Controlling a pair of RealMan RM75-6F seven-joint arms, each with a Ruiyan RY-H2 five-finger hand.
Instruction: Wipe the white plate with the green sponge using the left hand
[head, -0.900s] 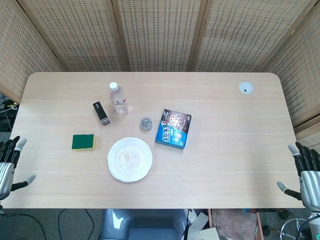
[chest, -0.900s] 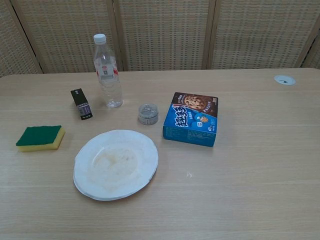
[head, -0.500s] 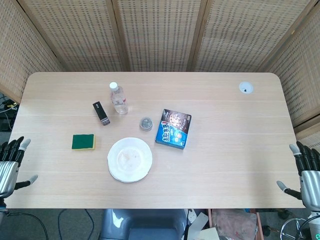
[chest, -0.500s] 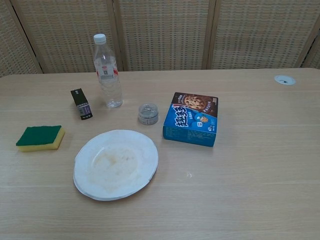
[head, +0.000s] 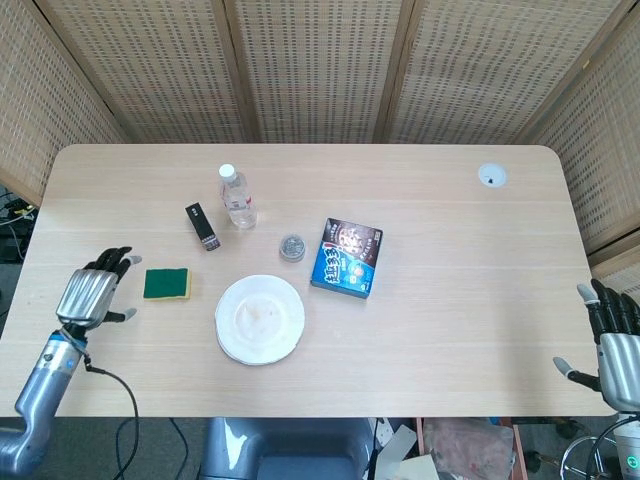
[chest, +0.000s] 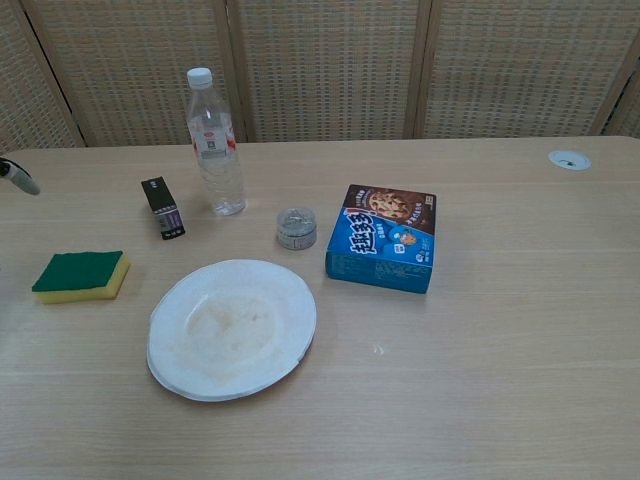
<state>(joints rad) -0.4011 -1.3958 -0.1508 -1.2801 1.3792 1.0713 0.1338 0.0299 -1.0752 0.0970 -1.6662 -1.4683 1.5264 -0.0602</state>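
Just right of left hand (head: 93, 291): green sponge (head: 166, 284), untouched.

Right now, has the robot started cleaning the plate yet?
Not yet. The plate has brownish smears on it, so no wiping is done. The sponge lies on the table, untouched. The left hand is open beside the sponge, reaching toward it. Left to do: grab the sponge, carry it to the plate and wipe.
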